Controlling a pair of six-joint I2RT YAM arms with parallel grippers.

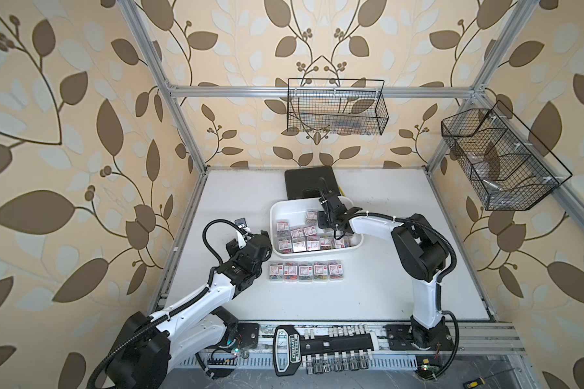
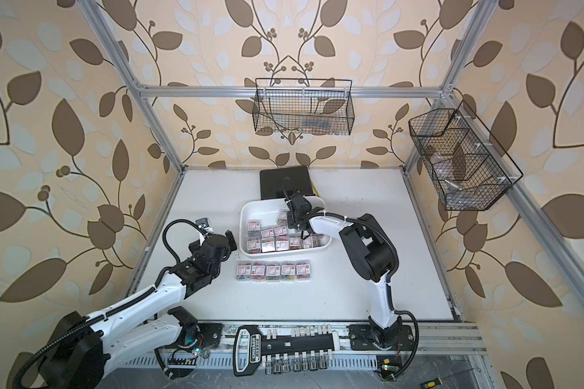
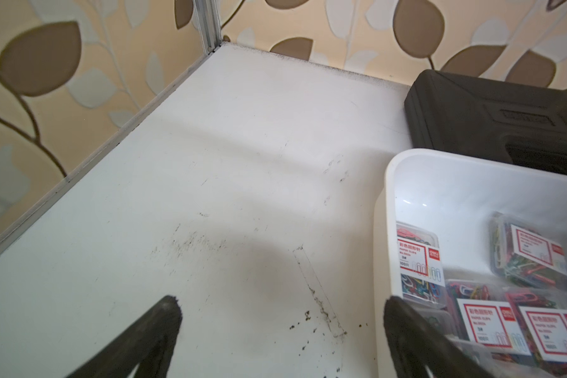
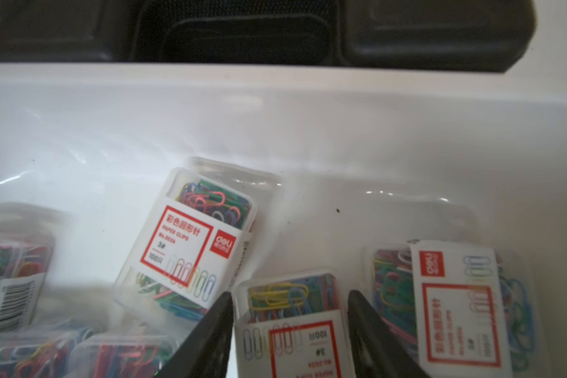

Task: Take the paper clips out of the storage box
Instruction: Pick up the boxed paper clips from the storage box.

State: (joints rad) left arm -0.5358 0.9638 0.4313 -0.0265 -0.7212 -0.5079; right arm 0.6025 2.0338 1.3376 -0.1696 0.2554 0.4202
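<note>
1. Beige wallpaper with brown leaves surrounds a white desk (image 1: 385, 286).
2. A shallow white plastic storage box (image 1: 289, 210) with rounded corners sits mid-desk toward the far edge, in front of a black rectangular hard case (image 1: 300, 182).
3. Small clear plastic boxes of multicoloured paper clips (image 1: 297, 233), with red-edged white labels, crowd its near half. Five more boxes of paper clips (image 1: 304, 271) lie in a row on the desk beside its near side.
4. The right arm rises from the desk's near edge, bends at the elbow and reaches over the storage box's right rim, wrist tipped down. The right gripper (image 4: 290, 294) straddles one clip box, fingers (image 4: 215, 330) close against its sides; whether they pinch it I cannot tell.
5. The left arm stretches from the near-left corner. The left gripper (image 3: 282, 311) hangs with jaws spread wide and empty over the desk, just beside the storage box's left wall.
</note>
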